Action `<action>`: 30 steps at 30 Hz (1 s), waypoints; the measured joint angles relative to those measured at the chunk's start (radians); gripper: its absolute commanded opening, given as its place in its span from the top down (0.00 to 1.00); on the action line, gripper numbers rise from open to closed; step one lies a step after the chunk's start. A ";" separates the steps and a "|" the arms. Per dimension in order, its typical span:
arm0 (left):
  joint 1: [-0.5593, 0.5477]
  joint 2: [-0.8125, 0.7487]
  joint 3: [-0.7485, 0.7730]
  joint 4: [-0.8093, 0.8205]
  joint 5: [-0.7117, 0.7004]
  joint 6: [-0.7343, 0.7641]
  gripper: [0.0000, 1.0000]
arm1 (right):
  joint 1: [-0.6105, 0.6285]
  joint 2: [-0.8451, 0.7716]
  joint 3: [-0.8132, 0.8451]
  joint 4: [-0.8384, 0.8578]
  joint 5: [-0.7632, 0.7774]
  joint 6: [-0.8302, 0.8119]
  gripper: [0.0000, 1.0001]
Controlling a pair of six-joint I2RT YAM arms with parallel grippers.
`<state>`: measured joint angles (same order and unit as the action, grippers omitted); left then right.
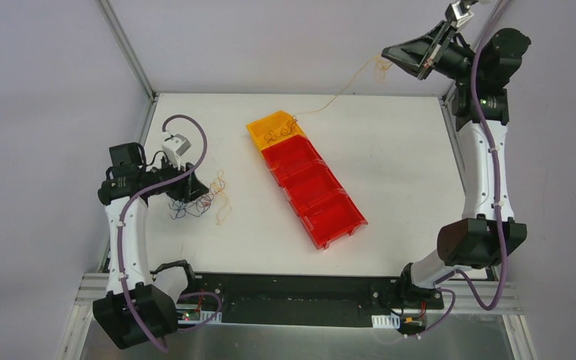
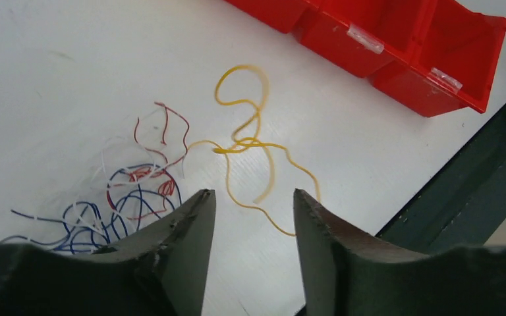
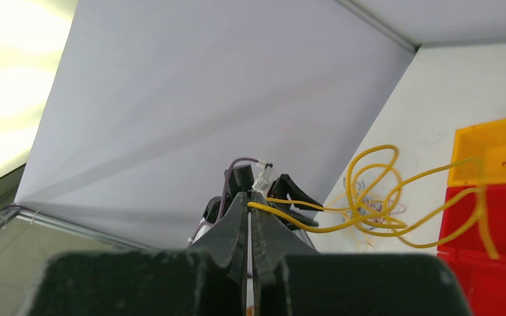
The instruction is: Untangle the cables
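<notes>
A clump of thin blue, red and white cables [image 1: 193, 204] lies at the table's left, with loose orange-yellow cables [image 1: 222, 201] beside it; both show in the left wrist view, the clump [image 2: 115, 204] and the yellow cables [image 2: 250, 148]. My left gripper [image 1: 195, 186] is open and empty just above them [image 2: 253, 197]. My right gripper [image 1: 390, 54] is raised high at the back right, shut on a yellow cable [image 3: 369, 210] at its tips [image 3: 250, 196]. That cable [image 1: 330, 101] hangs down into the orange bin [image 1: 274, 127].
A row of red bins [image 1: 315, 195] runs diagonally across the table's middle in front of the orange bin; it also shows in the left wrist view [image 2: 395, 46]. Dark thin wires lie in the orange bin. The black base rail [image 1: 292, 289] lines the near edge.
</notes>
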<state>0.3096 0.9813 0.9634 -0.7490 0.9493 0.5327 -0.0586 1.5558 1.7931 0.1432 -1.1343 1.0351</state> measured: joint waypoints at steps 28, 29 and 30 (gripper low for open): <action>-0.549 0.409 -0.008 -0.047 -0.545 -0.163 0.26 | -0.030 -0.020 0.039 0.050 0.057 0.010 1.00; -0.570 0.420 -0.011 -0.040 -0.559 -0.168 0.27 | -0.029 -0.020 0.035 0.051 0.056 0.008 1.00; -0.590 0.431 -0.014 -0.033 -0.571 -0.175 0.28 | -0.028 -0.020 0.030 0.051 0.056 0.007 1.00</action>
<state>-0.2806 1.4120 0.9489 -0.7822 0.3786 0.3576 -0.0868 1.5360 1.8233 0.1940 -1.0782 1.0424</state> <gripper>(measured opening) 0.741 0.009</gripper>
